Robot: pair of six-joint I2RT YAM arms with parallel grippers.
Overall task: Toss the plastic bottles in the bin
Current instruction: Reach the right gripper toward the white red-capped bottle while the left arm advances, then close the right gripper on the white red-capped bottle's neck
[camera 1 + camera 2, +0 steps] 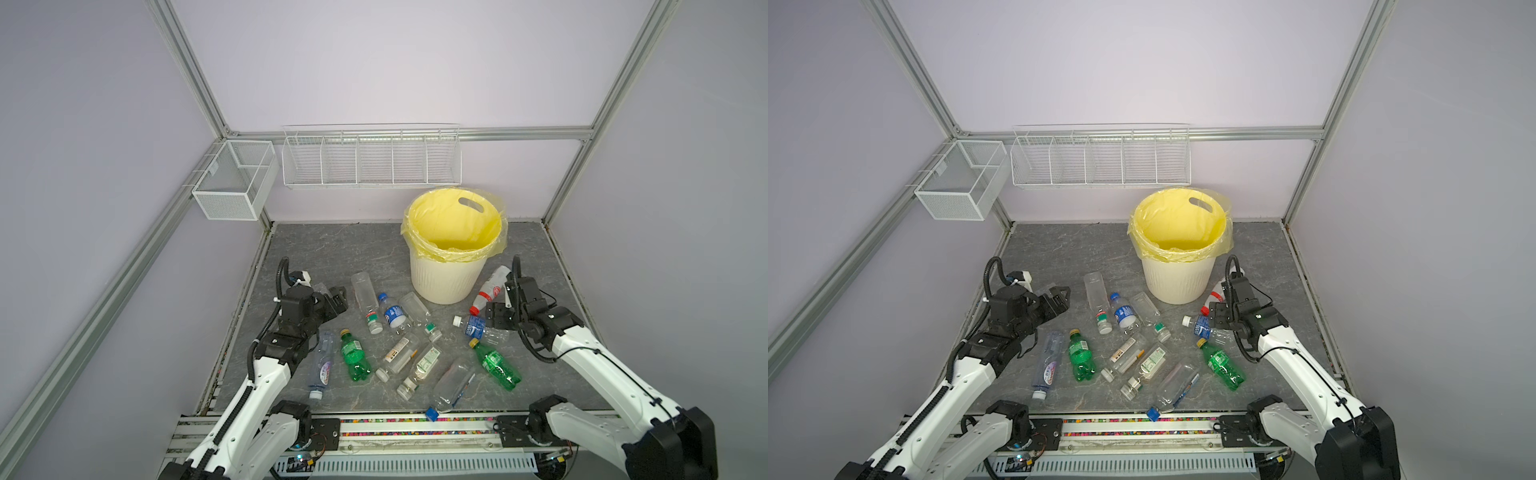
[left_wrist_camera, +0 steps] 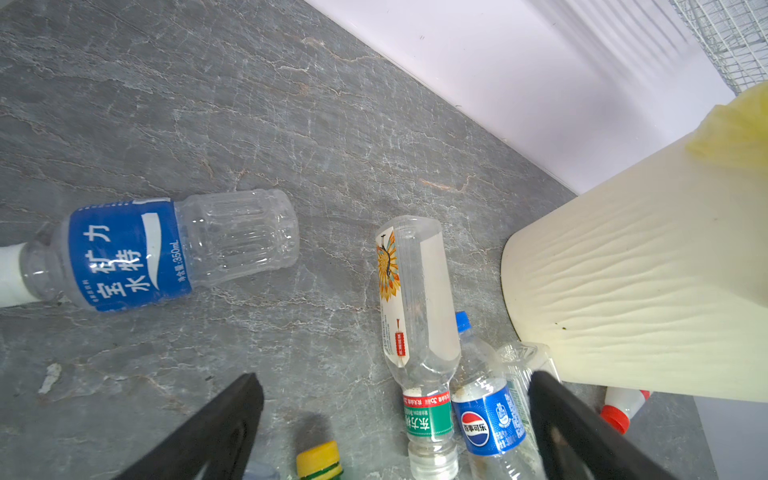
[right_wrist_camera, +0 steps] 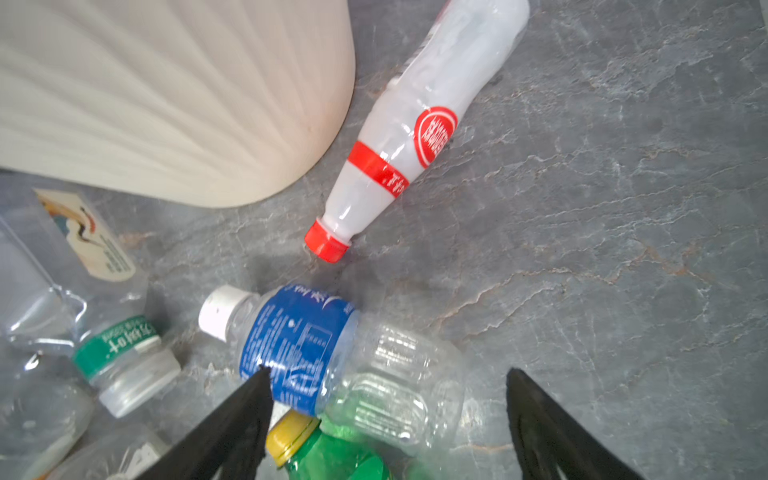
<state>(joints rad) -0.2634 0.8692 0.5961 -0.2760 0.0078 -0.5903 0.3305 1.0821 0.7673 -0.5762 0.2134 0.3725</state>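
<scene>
In both top views the bin (image 1: 442,278) (image 1: 1177,282) stands upright at the back of the grey table (image 1: 316,249), its yellow liner folded over the rim. The plastic bottles (image 1: 399,353) all lie on their sides on the table in front of it and beside it. My left pincer (image 1: 341,300) (image 1: 1059,301) hangs at the left of the scatter and holds nothing. My right pincer (image 1: 496,319) (image 1: 1219,318) is low over the white-capped blue-label bottle (image 1: 478,328), just right of the bin.

From my left wrist, my left pincer (image 2: 395,378) is spread wide and empty. Past its fingers lie a clear bottle with a green neck band (image 2: 415,299) and a Pepsi bottle (image 2: 490,419), close by the bin's ribbed wall (image 2: 644,270). Another blue-label bottle (image 2: 129,253) lies well apart from them.

From my right wrist, my right pincer (image 3: 388,372) is spread wide astride the white-capped blue-label bottle (image 3: 299,345). I cannot tell whether a finger touches it. A green bottle with a yellow cap (image 3: 328,453) lies against it, and a milky white bottle with a red cap (image 3: 415,124) lies just beside the bin (image 3: 166,91).
</scene>
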